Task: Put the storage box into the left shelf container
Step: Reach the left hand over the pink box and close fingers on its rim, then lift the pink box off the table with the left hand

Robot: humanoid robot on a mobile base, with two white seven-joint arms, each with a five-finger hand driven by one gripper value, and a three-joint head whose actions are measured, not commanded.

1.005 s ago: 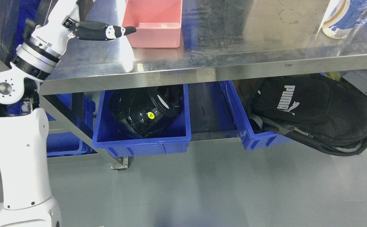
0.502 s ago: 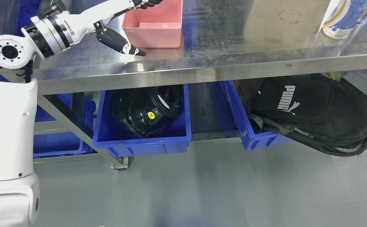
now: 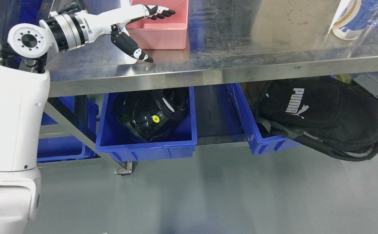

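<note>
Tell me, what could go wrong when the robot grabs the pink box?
The left hand is open around the pink box's near-left corner, so a one-sided grip might tilt or drop it. The blue bin below already holds a black object, so the box might not sit flat.

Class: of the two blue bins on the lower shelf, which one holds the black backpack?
The right-hand blue bin: the black backpack spills out of it. The left blue bin holds a shiny black object instead.
</note>
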